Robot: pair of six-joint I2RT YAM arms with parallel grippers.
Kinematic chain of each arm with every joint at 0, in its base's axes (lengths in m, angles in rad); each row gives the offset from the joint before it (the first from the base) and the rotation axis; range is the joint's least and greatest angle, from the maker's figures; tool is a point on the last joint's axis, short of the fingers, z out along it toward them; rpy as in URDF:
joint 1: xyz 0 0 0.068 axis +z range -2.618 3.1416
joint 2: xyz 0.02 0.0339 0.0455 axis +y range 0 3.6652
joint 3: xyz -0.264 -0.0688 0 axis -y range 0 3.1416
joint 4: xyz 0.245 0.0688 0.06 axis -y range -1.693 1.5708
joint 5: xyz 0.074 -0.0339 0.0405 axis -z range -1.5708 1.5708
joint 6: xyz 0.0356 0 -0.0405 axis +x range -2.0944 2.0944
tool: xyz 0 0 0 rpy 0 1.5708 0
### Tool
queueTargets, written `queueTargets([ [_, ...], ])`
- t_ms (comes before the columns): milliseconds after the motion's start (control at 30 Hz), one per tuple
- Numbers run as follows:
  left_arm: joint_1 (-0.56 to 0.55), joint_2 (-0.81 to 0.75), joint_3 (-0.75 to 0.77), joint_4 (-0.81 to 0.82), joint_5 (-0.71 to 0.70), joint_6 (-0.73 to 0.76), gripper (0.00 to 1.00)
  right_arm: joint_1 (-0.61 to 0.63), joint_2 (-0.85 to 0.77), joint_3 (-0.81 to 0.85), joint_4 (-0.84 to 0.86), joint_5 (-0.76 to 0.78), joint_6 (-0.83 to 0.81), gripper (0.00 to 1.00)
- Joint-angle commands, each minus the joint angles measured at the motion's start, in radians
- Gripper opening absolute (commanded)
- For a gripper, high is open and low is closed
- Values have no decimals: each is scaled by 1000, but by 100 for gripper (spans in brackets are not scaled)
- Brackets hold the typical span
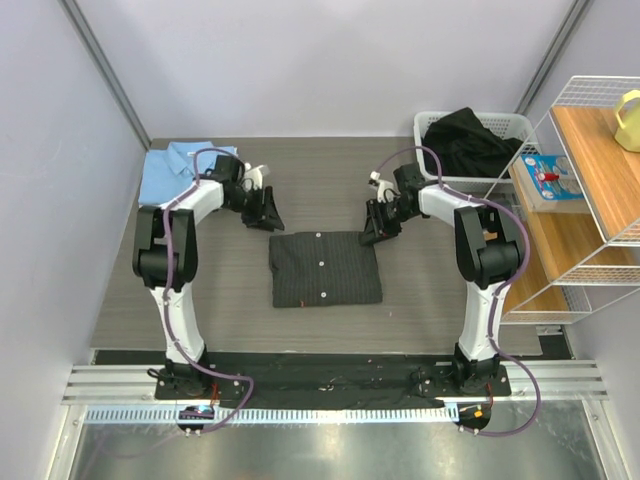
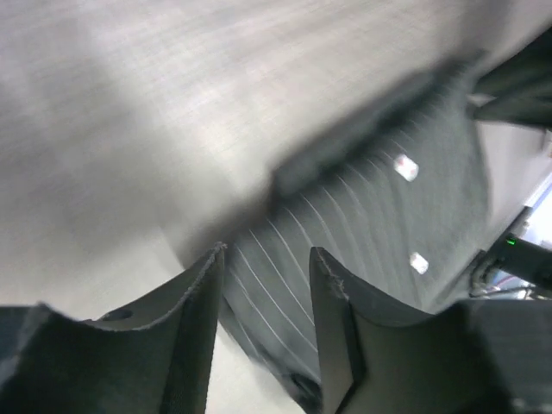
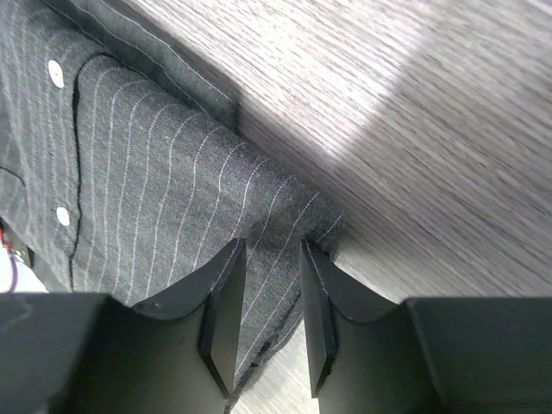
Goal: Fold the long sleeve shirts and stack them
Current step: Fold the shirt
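Pinstripe shirt (image 1: 325, 268) lies mid-table as a flat folded rectangle, button placket up; light blue shirt (image 1: 180, 170) is folded at the far-left corner of the table (image 1: 330, 180), well apart; judged step: fold looks done, the next job is carrying the dark one over to stack on the blue.

Left hand (image 1: 270, 218) sits just off the shirt's far-left corner, right hand (image 1: 376, 232) at the far-right corner; one at each far corner makes sense, since the cloth is much wider than either hand and a two-corner lift keeps the fold from spilling.

The top view gives the layout but not the jaws; the wrist views give these. Left wrist view: blurred, fingers (image 2: 203, 328) partly open, striped cloth and two pale buttons (image 2: 404, 166) seen beyond the gap, nothing held. Right wrist view: sharp, fingers (image 3: 226, 302) narrowly parted over the shirt's folded corner, stripes run unbunched through the gap, so it reads as not pinching; whether the tips touch the cloth I cannot tell.

Only the top view shows the basket (image 1: 505, 125) far right with a dark garment (image 1: 465, 140) heaped in it.
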Motion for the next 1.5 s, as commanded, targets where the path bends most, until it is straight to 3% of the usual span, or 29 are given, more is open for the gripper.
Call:
queueTargets([
  [0, 7, -301, -108, 123, 58, -119, 47, -12, -143, -6, 53, -32, 68, 37],
  [133, -59, -450, -240, 110, 162, -260, 46, 6, -257, -93, 113, -105, 224, 38],
  [300, -124, -440, -418, 174, 238, -341, 42, 59, -296, -204, 205, -191, 349, 38],
  [500, -41, -265, -441, 45, 173, -217, 41, 28, -166, -310, 204, -196, 303, 37],
  [600, 30, -173, -405, 0, 135, -150, 40, -36, -71, -283, 188, -164, 273, 34],
  [700, 80, -185, -328, -72, 141, -57, 40, -66, -69, -215, 108, -142, 211, 31],
  [800, 93, -303, -319, -74, 210, -7, 43, -67, -206, -192, 64, -194, 216, 33],
  [867, 76, -445, -372, -42, 265, -48, 46, -52, -298, -236, 96, -246, 306, 35],
  [967, -13, -599, -510, 79, 342, -238, 49, 29, -464, -382, 328, -319, 501, 41],
  [1100, -189, -694, -689, 370, 338, -496, 61, 160, -512, -515, 481, -345, 621, 49],
  [1167, -248, -659, -739, 503, 330, -591, 70, 184, -468, -543, 521, -340, 634, 55],
  [1267, -237, -534, -774, 536, 295, -589, 77, 184, -339, -551, 540, -376, 609, 60],
  [1367, -158, -391, -808, 519, 246, -558, 87, 172, -204, -574, 521, -402, 578, 65],
  [1400, -127, -359, -808, 459, 239, -524, 97, 151, -173, -580, 494, -405, 522, 66],
  [1467, -95, -319, -788, 398, 198, -458, 100, 109, -98, -566, 375, -365, 428, 71],
])
